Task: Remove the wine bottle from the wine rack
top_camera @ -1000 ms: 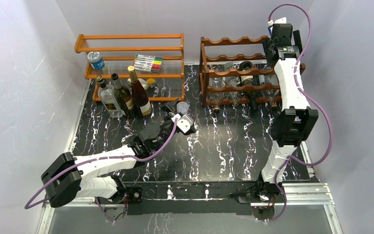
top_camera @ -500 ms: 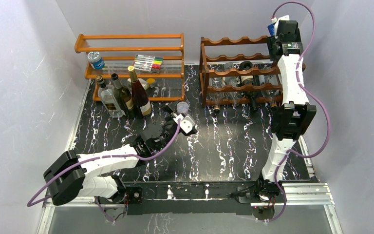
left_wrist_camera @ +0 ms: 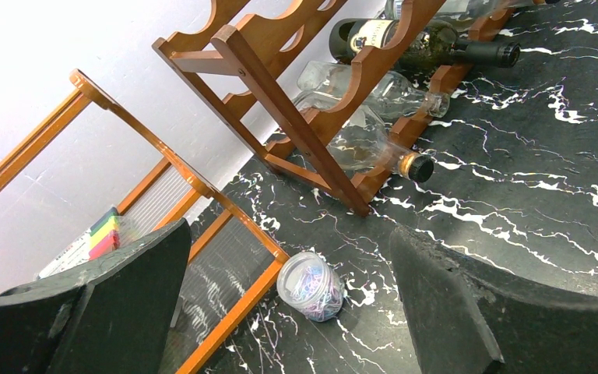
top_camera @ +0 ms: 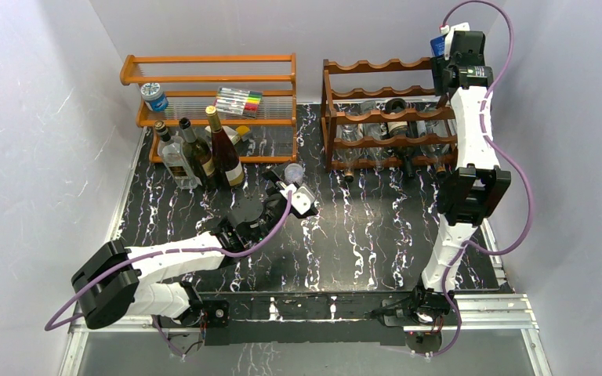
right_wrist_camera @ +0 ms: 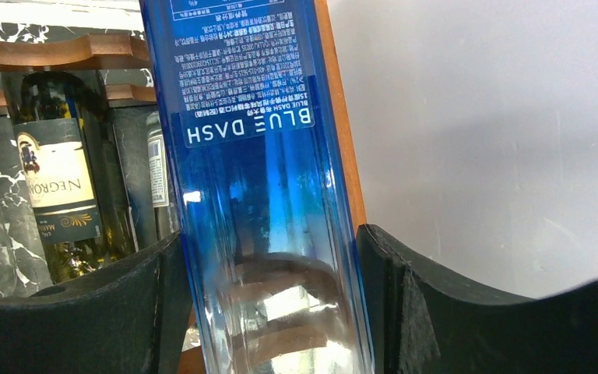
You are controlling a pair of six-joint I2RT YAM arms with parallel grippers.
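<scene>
At top right end of wine rack (top_camera: 376, 66), seemingly, blue wine bottle (right_wrist_camera: 249, 156) clamped in right gripper (right_wrist_camera: 269, 257), left gripper (left_wrist_camera: 292, 241) spread wide above table (left_wrist_camera: 514, 179)

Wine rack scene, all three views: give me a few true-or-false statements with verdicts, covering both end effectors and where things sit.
1. The right end effector has a finger against each side of a blue bottle labelled BLUE DASH. True.
2. The left end effector grips the small clear jar. False: it is open and empty, and the jar stands on the table ahead of it.
3. Three upright bottles stand in front of the orange shelf. True.
4. The wine rack is empty. False: several lying bottles fill its lower rows.
5. The marker pack lies on the table. False: it rests on the orange shelf.
</scene>
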